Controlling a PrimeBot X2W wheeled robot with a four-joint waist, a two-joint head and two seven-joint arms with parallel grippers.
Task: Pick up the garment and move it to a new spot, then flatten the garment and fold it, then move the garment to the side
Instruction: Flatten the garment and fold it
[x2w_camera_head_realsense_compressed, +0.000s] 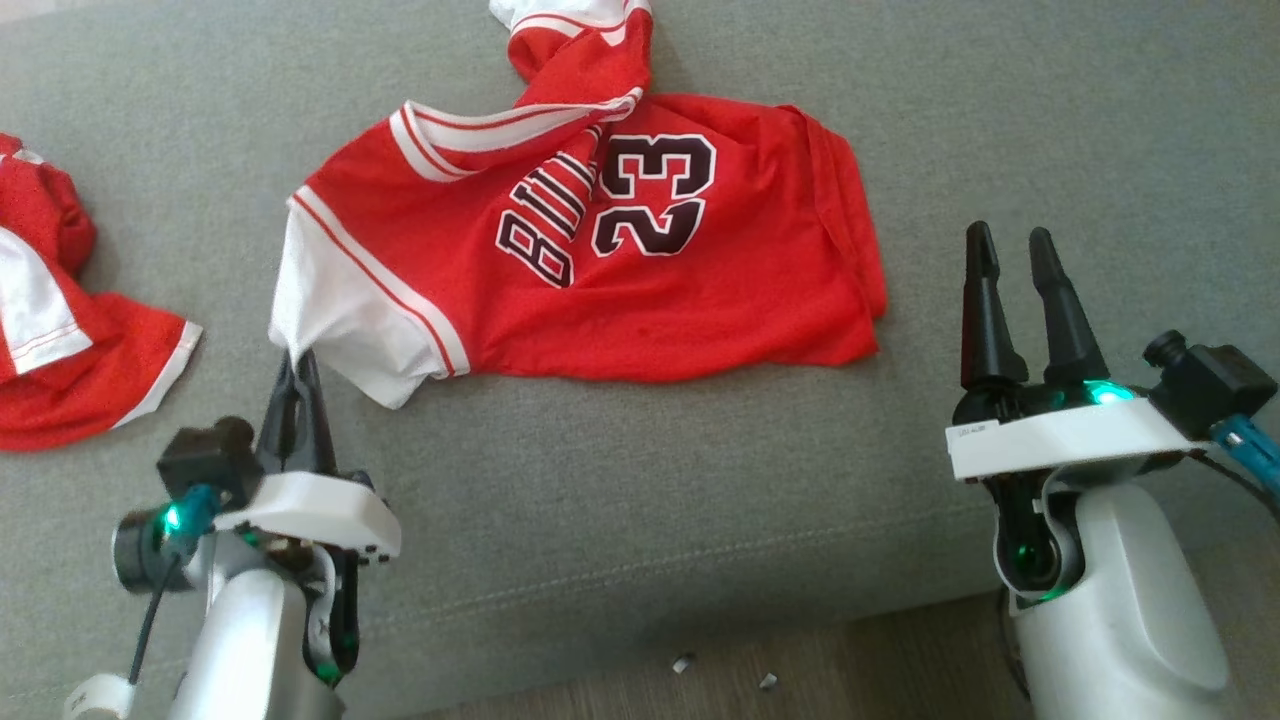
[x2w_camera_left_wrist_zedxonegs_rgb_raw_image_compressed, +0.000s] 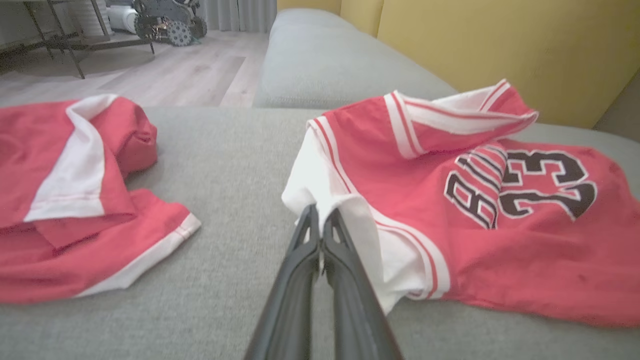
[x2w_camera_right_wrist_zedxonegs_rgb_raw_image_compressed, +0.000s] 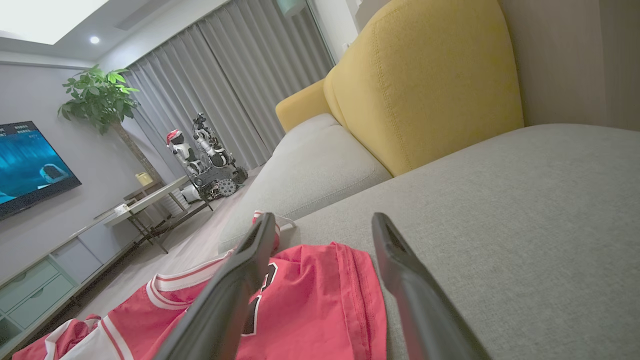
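Left gripper (x2w_camera_head_realsense_compressed: 298, 358) clamped on the jersey (x2w_camera_head_realsense_compressed: 660, 300) by its white sleeve (x2w_camera_head_realsense_compressed: 335, 320) at 8 o'clock, right gripper (x2w_camera_head_realsense_compressed: 1010, 240) fingers apart, idle at 4 o'clock, jersey rumpled mid-sofa (x2w_camera_head_realsense_compressed: 700, 480): flattening step, probably next needs sleeve tugged toward 8 and right gripper taking the far hem.

The left gripper (x2w_camera_head_realsense_compressed: 298, 368) sits at 7 o'clock, fingers pointing to 12, pinched tight on the garment (x2w_camera_head_realsense_compressed: 700, 300). The right gripper (x2w_camera_head_realsense_compressed: 1010, 245) sits at 4 o'clock, fingers apart, holding nothing.
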